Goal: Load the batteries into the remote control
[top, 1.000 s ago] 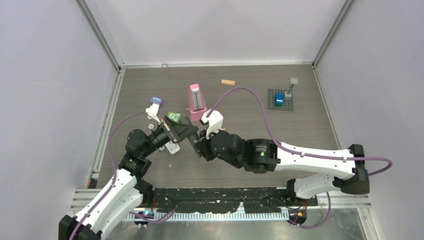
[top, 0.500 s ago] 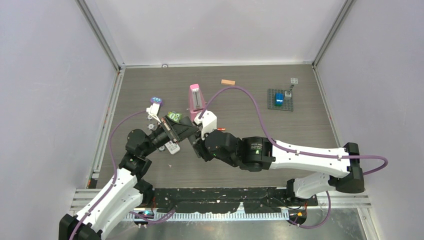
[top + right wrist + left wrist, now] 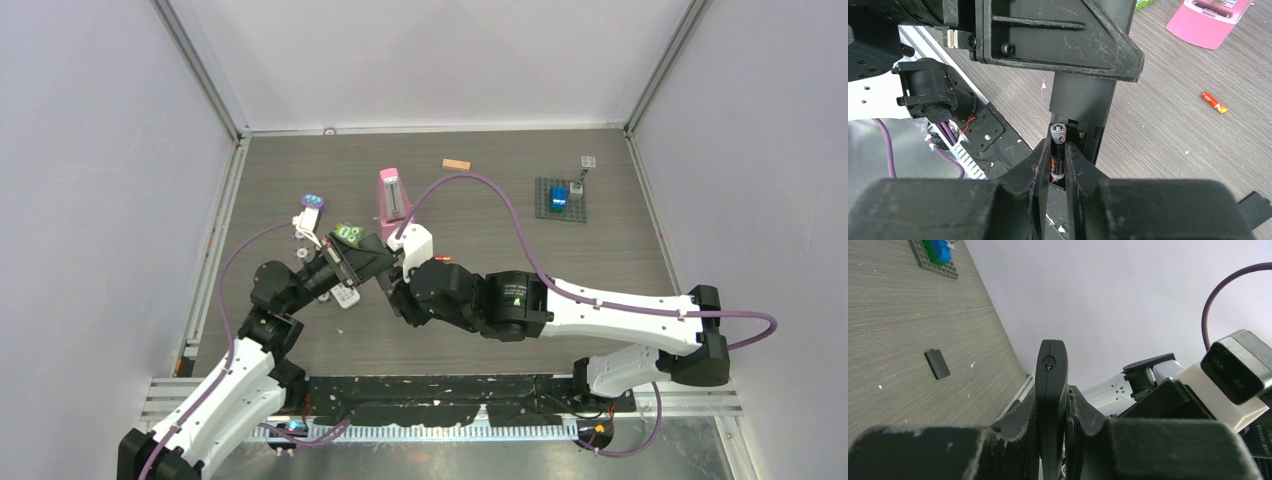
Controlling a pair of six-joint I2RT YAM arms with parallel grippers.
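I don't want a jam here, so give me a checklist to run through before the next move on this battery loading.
1. Remote control clamped in left gripper: ok.
2. Battery between jaws of right gripper, at open compartment: ok.
3. Battery fully seated: cannot tell.
4. Right grip tight: cannot tell.
5. Spare battery on table: ok.
6. Cover off, on table: ok.

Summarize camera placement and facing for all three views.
Top external: above and behind the bases, looking down on the table; left arm and right arm show.
Left wrist: looks along the left jaws clamping the remote edge-on, toward the right arm.
Right wrist: looks along the right jaws around a battery at the remote's open bay.
Shared: both wrist views show the remote.
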